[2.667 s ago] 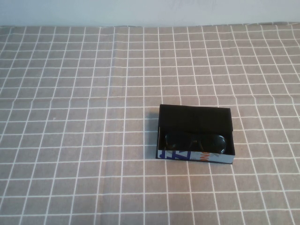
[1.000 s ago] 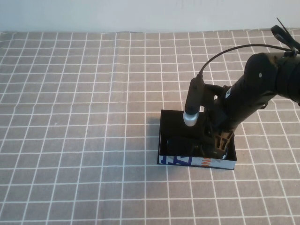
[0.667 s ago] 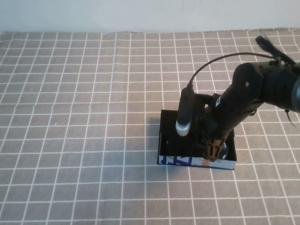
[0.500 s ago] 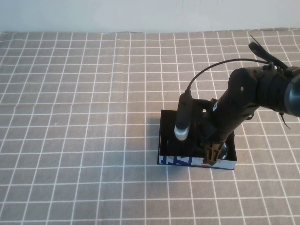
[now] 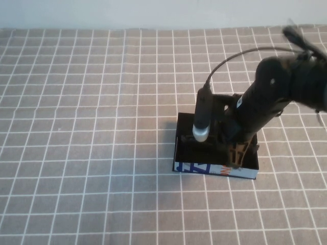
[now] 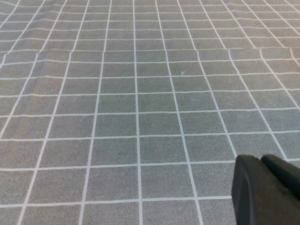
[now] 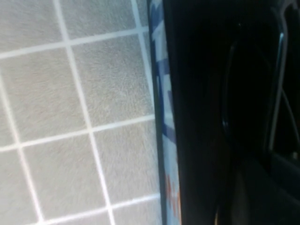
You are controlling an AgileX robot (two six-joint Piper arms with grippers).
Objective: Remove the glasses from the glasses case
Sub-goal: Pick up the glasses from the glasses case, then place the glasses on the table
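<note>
The glasses case (image 5: pixel 204 167) lies open on the checked cloth right of centre, its pale printed front side toward me and its black flap lid at the back. My right gripper (image 5: pixel 237 154) reaches down into the case from the right and covers most of its inside. In the high view the glasses are hidden under the arm. In the right wrist view the case's printed side (image 7: pixel 164 117) runs beside the dark interior, where the black glasses (image 7: pixel 248 84) show as faint lens outlines. My left gripper (image 6: pixel 269 185) is shut and empty, low over bare cloth, outside the high view.
The table is covered by a grey cloth with a white grid (image 5: pixel 76 127). A pale wall (image 5: pixel 153 13) runs along the back edge. A black cable (image 5: pixel 230 58) loops above the right arm.
The right arm came in from the right and lowered its gripper into the open case. Over the last half second it has started to lift again. The case stays in place.
</note>
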